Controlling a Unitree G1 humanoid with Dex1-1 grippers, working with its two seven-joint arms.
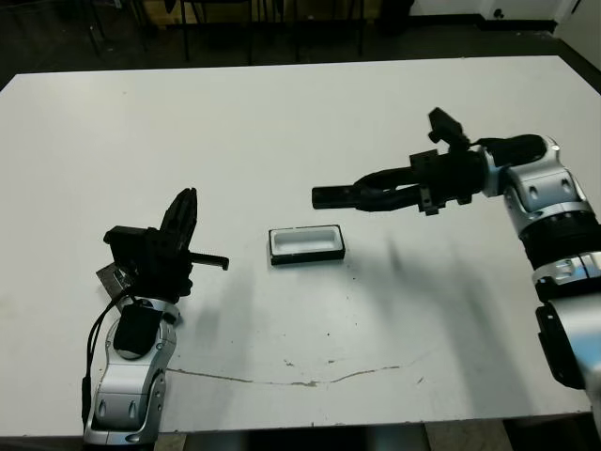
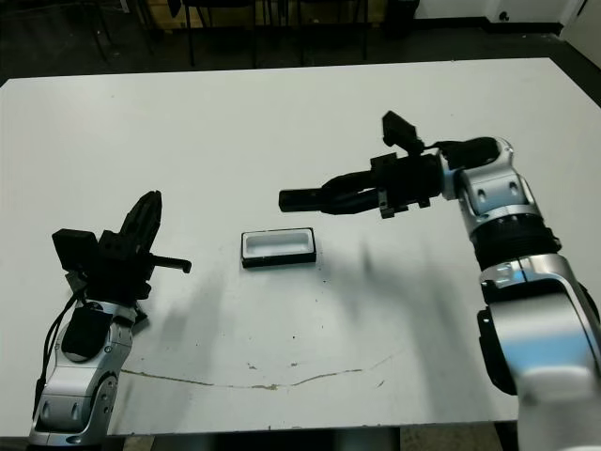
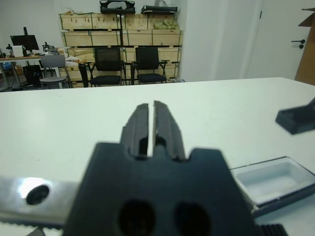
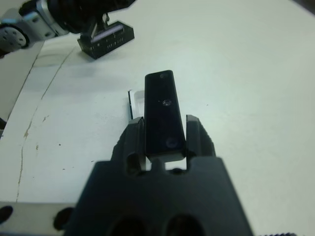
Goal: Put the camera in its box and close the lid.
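Note:
The box [image 1: 306, 244] lies open at mid-table, a black tray with white lining, nothing inside; it also shows in the left wrist view as the box [image 3: 273, 179]. Above the table and just to its right, my right gripper [image 1: 364, 199] is shut on the camera [image 1: 331, 197], a slim black bar held level with its free end pointing left. In the right wrist view the camera [image 4: 160, 98] sticks out between the fingers [image 4: 135, 132] and covers most of the box [image 4: 134, 103]. My left gripper [image 1: 184, 209] is shut and holds nothing, left of the box. The lid is partly hidden beneath my left gripper.
A thin crack line [image 1: 310, 381] runs across the white table [image 1: 282, 122] near its front edge. Chairs [image 3: 108, 64] and wooden crates [image 3: 118, 37] stand beyond the far edge.

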